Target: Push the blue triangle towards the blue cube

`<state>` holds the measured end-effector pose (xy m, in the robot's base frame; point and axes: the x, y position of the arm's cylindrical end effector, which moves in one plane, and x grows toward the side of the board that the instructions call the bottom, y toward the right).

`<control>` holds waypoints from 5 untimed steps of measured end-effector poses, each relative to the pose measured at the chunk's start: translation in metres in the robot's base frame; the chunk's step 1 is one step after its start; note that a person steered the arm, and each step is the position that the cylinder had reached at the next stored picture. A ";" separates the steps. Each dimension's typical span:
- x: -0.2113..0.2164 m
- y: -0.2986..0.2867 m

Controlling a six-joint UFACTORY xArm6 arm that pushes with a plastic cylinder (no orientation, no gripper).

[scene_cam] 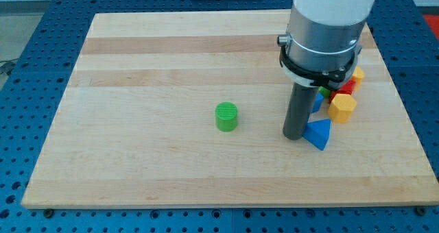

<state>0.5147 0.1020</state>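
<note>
Wood board (158, 62) lies on a blue pegboard table (41, 27). With no jaws and holding nothing, the tip (294, 136) touches the blue triangle (318, 133) at its 9 o'clock; green cylinder (226, 116) sits farther toward 9.

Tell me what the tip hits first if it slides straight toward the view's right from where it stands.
Most likely the blue triangle: it sits right beside my tip, seemingly touching it, though depth is unclear.

A lab: wooden board (171, 68) on blue perforated bench (41, 48).

A pale wooden board (171, 68) lies on a blue perforated table (27, 212) under even light
</note>
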 end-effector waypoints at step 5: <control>0.019 0.003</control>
<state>0.5335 0.1045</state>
